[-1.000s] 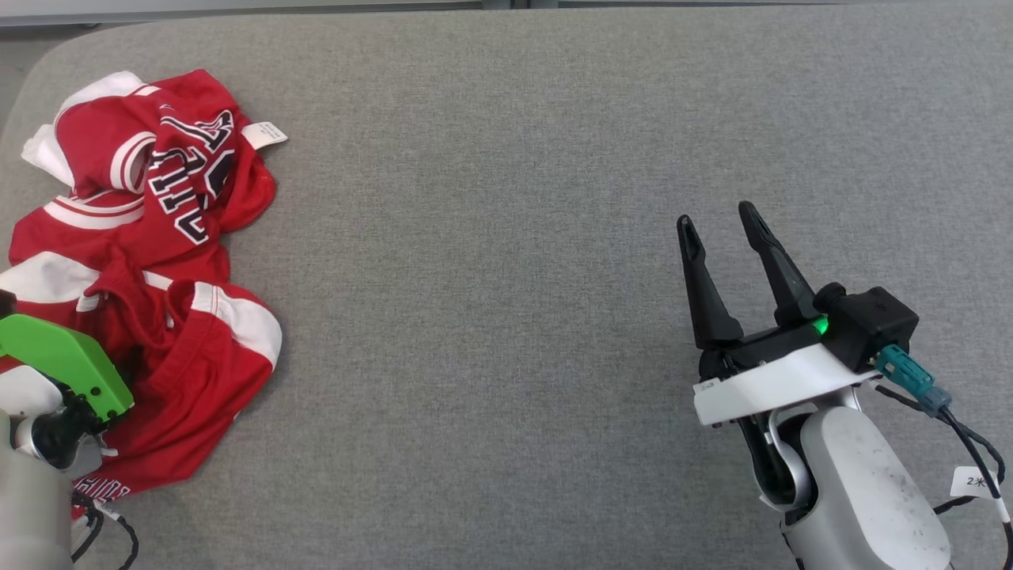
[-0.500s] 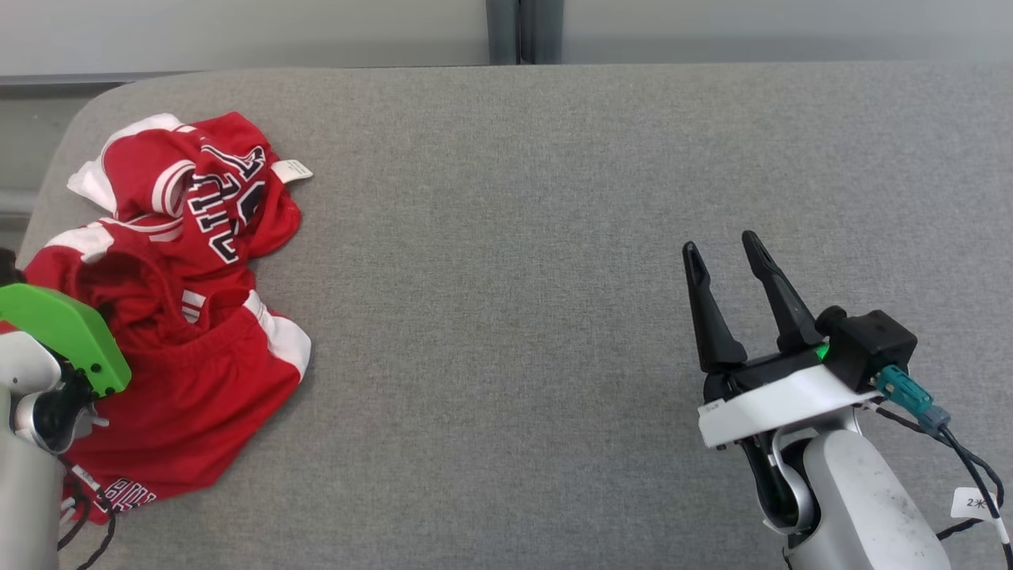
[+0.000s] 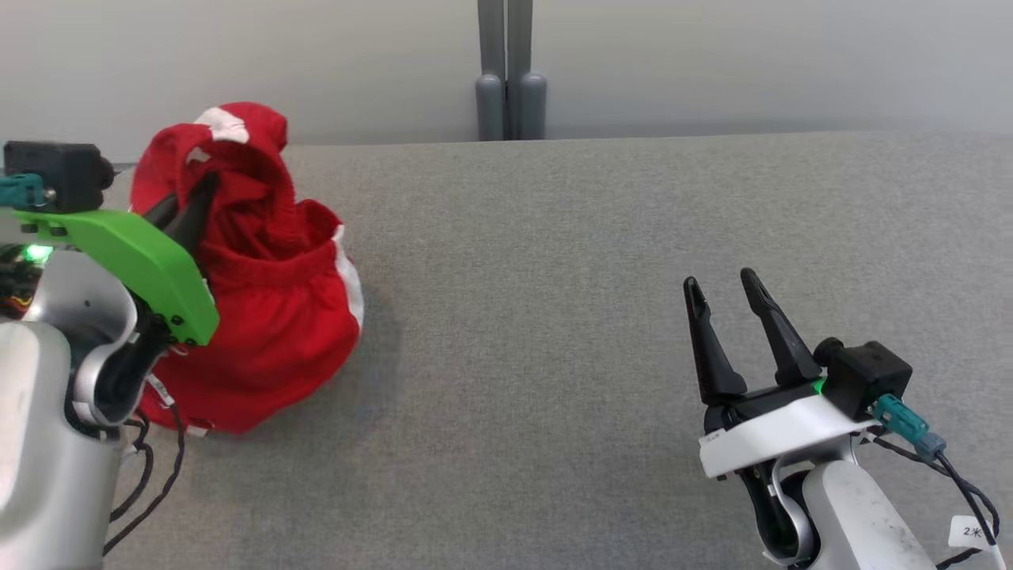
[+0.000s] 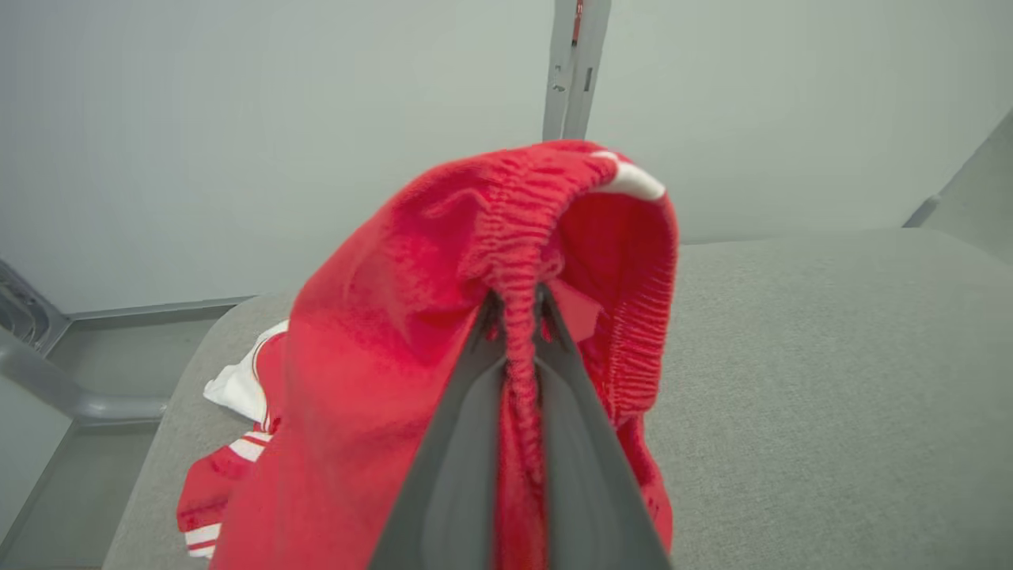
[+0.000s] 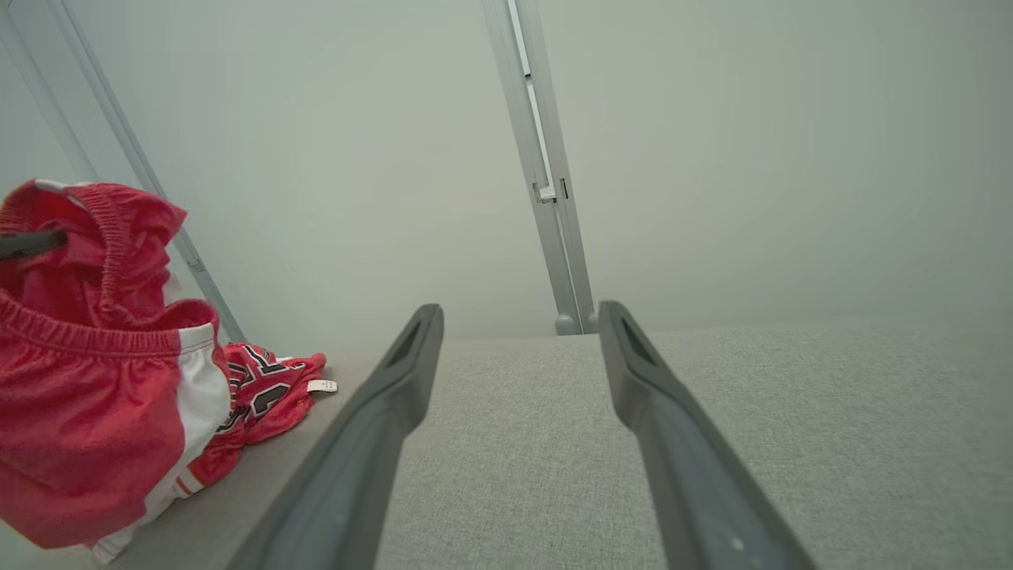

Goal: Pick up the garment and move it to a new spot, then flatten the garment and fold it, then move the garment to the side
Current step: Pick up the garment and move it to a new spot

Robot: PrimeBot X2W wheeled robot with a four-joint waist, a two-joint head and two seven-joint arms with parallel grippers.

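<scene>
At the left, the left gripper [image 4: 518,302] is clamped on the elastic waistband of the red garment [image 3: 269,340] and holds that part up above the grey table [image 3: 554,332]. The cloth hangs from the fingers, and a separate red jersey lies bunched on the table's left end. Well to the right, the right gripper [image 3: 722,286] hovers over the table with its jaws apart, holding nothing.

Red, white-trimmed garment [image 3: 269,340] hangs bunched, top edge raised.
</scene>
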